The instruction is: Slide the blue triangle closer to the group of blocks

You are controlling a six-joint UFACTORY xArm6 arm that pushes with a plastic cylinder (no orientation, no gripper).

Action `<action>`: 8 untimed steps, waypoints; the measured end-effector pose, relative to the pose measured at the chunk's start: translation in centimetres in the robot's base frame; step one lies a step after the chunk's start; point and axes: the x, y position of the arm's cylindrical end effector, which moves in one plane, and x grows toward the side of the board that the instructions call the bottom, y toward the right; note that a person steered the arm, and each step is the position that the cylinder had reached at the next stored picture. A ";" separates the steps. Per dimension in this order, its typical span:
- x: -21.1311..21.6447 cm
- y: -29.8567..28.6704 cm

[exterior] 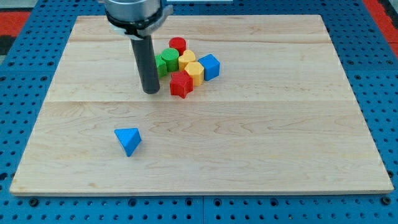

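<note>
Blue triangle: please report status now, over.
My tip beside the group's left edge, touching no block. Blue triangle alone toward the view's bottom-left, apart from the group. Bare board between them, nothing in the way.

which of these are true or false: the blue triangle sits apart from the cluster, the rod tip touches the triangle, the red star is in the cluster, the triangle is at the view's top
1. The blue triangular block lies apart from the cluster of blocks. True.
2. My tip touches the blue triangle. False: it stands by the cluster, just left of the red star-shaped block, far from the triangle.
3. The red star is part of the cluster. True.
4. The triangle is near the view's top of the wooden board. False: it lies towards the view's bottom left.
</note>
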 end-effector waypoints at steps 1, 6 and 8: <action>1.2 1.5; 13.6 -4.6; 6.8 -6.5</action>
